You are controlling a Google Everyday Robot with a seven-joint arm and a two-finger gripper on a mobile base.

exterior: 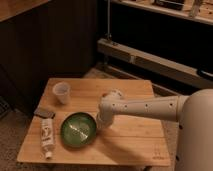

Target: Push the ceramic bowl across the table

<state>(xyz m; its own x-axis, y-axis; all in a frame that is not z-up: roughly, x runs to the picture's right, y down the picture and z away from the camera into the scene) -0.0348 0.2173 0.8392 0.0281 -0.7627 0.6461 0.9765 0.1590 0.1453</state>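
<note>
The green ceramic bowl point(78, 130) sits on the light-wood table point(130, 140), near the front left. It is round, glossy, with pale streaks inside. My white arm reaches in from the right, and my gripper point(102, 121) points down at the bowl's right rim, touching or nearly touching it.
A small translucent white cup point(61, 92) stands at the table's back left. A white tube point(46, 136) lies along the front left edge, with a small dark object point(44, 113) behind it. A dark wall and a metal shelf rail point(150, 57) stand behind the table.
</note>
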